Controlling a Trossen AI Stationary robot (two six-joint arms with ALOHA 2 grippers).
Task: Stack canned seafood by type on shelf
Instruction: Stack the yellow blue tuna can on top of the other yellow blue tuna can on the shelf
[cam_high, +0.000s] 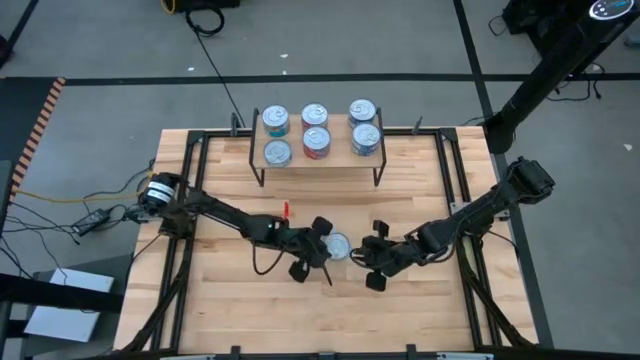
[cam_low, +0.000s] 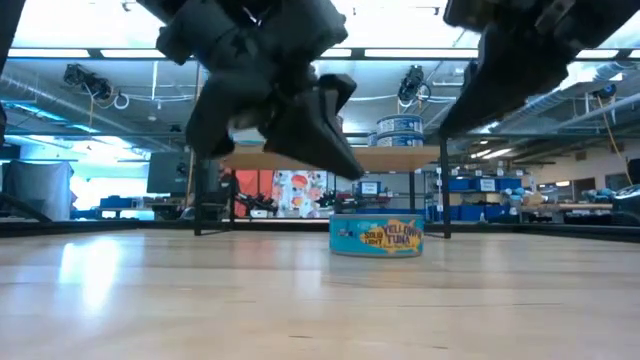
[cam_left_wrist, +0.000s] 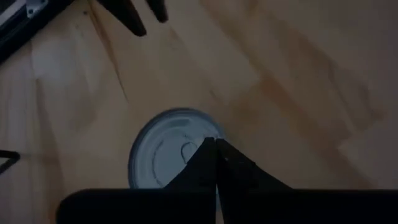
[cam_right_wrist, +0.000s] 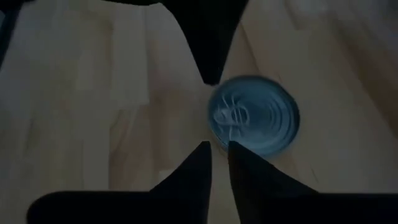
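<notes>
One loose tin (cam_high: 338, 245) of canned seafood sits on the table (cam_high: 420, 310) near the middle, at about 6 o'clock from the shelf (cam_high: 320, 165). The low view shows its teal label (cam_low: 376, 236) and it stands flat, lid up. The left gripper (cam_high: 318, 250) is just at its 9 o'clock side and the right gripper (cam_high: 375, 262) is near its 3 o'clock side.

In the left wrist view the left gripper's fingers (cam_left_wrist: 214, 163) are pressed together, tips over the lid's edge, so they hold nothing. In the right wrist view the right gripper's fingers (cam_right_wrist: 198, 163) are almost together too, a narrow gap only, with the tin just ahead of the tips.

I judge the step is to pick this tin. For a good grasp one gripper should spread wider than the tin, come down around its sides, and close low on the wall, not on the slippery lid. Two arms this close can collide, so one should wait.

Six tins (cam_high: 316, 128) stand on the shelf in three columns. From above, side labels are partly seen only; which column is teal is hard to confirm. Whether those tins are already stacked double I cannot tell.
</notes>
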